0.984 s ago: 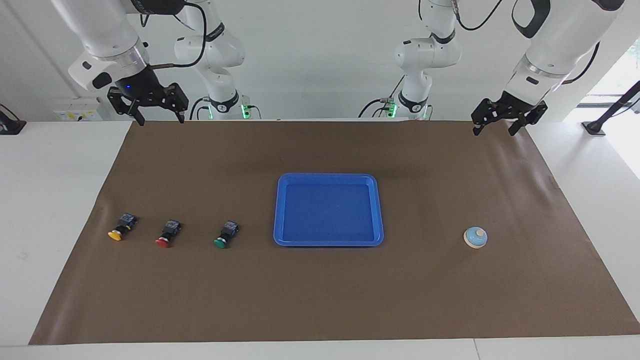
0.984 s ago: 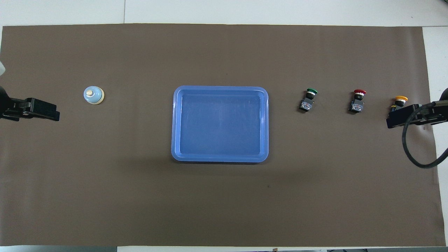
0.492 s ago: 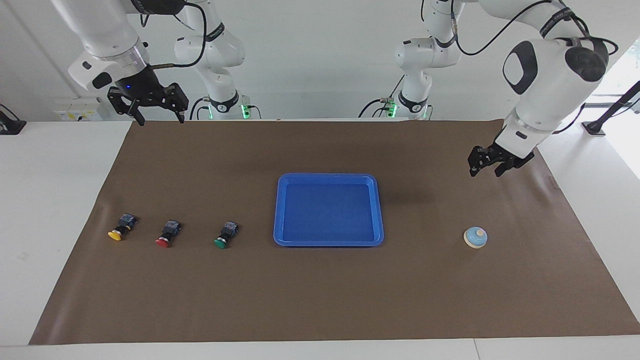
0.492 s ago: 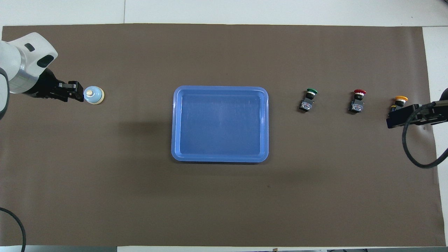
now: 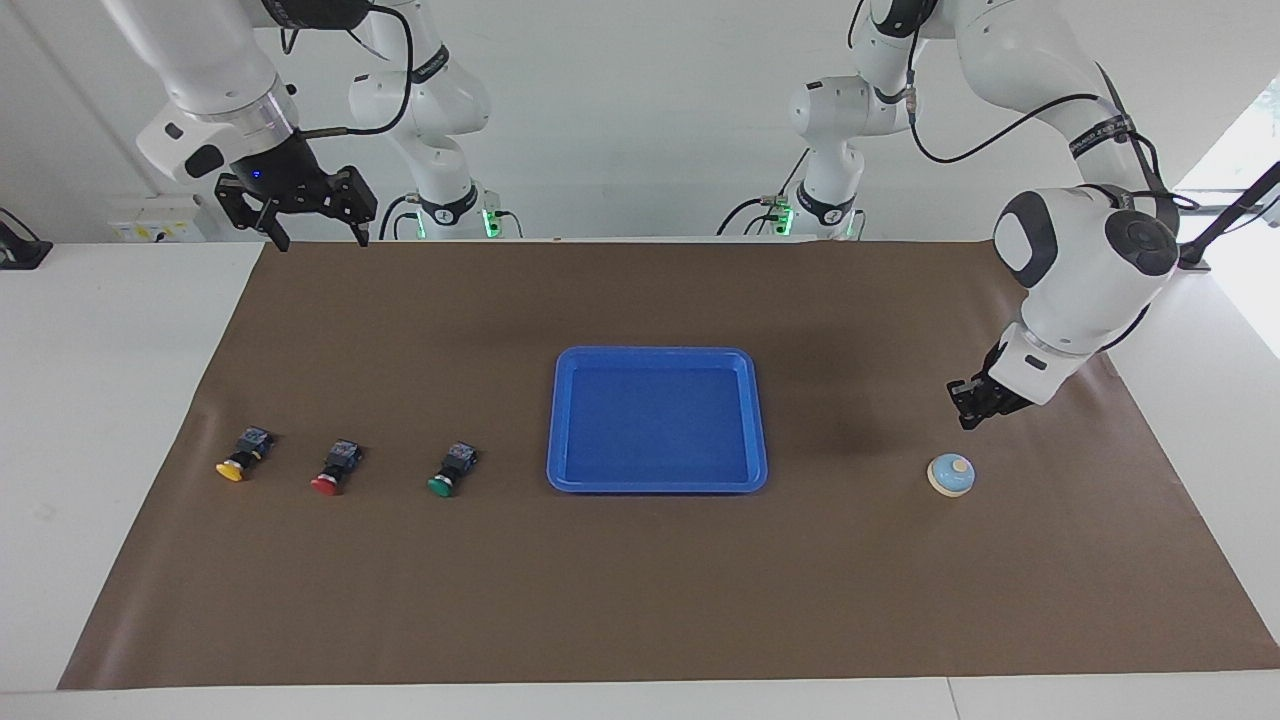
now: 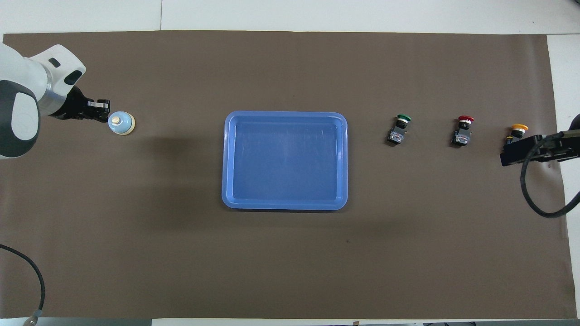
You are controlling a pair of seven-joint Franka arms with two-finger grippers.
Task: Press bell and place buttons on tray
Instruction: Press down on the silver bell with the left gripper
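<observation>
The light blue bell [image 5: 951,474] [image 6: 121,123] sits on the brown mat toward the left arm's end. My left gripper [image 5: 972,405] [image 6: 103,110] hangs low over the mat just beside the bell, fingers shut, not touching it. The blue tray [image 5: 655,353] [image 6: 285,114] lies empty mid-mat. The green [image 5: 450,472] [image 6: 398,129], red [image 5: 335,470] [image 6: 463,131] and yellow [image 5: 238,458] [image 6: 517,130] buttons lie in a row toward the right arm's end. My right gripper [image 5: 320,238] [image 6: 525,151] waits open and empty, high over the mat's edge.
The brown mat [image 5: 640,580] covers most of the white table [image 5: 100,400]. A black cable [image 6: 534,199] loops from the right arm over the mat's end.
My left arm has swung out and down from the mat's edge by the robots to just beside the bell, and its fingers have closed. The right arm has not moved.
</observation>
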